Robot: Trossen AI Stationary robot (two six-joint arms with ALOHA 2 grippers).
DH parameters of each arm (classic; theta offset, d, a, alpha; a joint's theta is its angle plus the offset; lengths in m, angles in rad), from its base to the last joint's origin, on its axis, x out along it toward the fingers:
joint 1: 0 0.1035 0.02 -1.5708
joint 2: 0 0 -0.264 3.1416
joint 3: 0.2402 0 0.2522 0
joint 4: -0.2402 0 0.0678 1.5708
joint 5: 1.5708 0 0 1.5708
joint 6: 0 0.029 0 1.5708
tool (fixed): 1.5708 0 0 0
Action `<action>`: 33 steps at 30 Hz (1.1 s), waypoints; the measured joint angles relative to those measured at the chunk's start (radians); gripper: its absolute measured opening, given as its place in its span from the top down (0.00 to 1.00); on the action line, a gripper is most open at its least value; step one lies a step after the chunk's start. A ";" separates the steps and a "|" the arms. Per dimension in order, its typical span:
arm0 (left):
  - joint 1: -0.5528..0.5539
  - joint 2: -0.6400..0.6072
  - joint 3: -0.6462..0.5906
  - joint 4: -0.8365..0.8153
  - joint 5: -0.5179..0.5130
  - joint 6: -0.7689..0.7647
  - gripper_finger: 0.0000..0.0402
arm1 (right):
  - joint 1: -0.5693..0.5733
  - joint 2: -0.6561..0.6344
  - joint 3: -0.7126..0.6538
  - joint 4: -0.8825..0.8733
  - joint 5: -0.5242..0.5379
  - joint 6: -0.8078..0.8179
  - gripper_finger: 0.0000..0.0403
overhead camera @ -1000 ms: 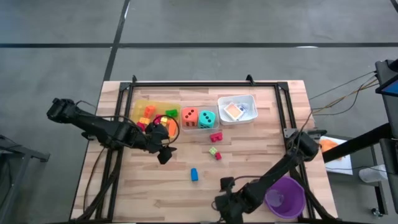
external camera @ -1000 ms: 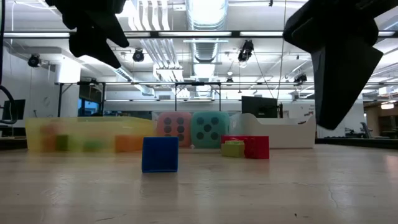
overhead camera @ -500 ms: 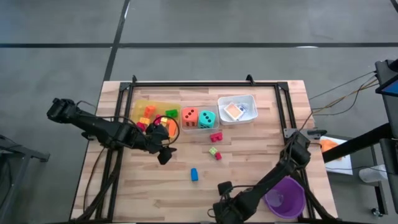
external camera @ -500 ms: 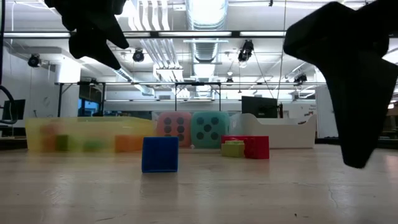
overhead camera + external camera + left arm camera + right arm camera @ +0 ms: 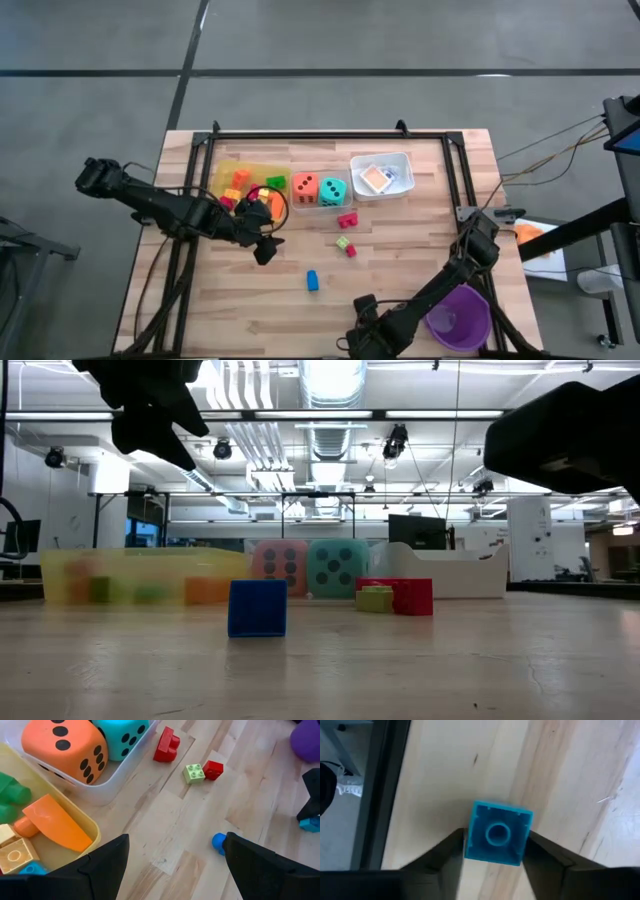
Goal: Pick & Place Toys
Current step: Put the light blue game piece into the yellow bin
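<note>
Right claw (image 5: 492, 855) clamped on light blue block (image 5: 497, 833) at bench (image 5: 400, 270) near edge; left claw (image 5: 172, 865) spread wide above loose blocks

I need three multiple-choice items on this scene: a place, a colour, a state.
1. Where do the dice sit? A in the clear tray; B on the floor; C on bare wood.
2. Which colour is the block between the right gripper's fingers? A red; B light blue; C yellow.
3. How is the left gripper? A open, empty; B shut on a die; C shut on a card.
Answers: A, both stand inside it. B, the right wrist view shows it. A, its fingers stand apart, nothing between.
</note>
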 joint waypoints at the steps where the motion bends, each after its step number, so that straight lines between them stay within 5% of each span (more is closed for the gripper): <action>1: 0.000 0.000 0.000 0.000 0.000 0.000 0.20 | 0.000 0.000 0.000 0.000 0.003 -0.003 0.58; 4: 0.000 0.000 0.000 0.000 0.000 0.000 0.20 | -0.001 0.000 0.000 0.000 0.032 -0.003 0.68; 14: 0.000 0.000 0.000 0.015 -0.003 -0.041 0.20 | -0.001 -0.005 0.000 -0.006 0.109 0.029 0.68; 19: 0.001 0.000 0.000 0.098 -0.038 -0.147 0.20 | -0.001 -0.047 -0.001 -0.065 0.280 0.044 0.68; 29: -0.011 0.062 -0.001 0.395 -0.019 -0.146 0.20 | -0.040 -0.166 0.000 -0.097 0.792 0.008 0.68; 33: -0.011 0.121 -0.001 0.539 -0.018 -0.150 0.20 | -0.075 -0.222 0.000 -0.097 0.921 -0.032 0.67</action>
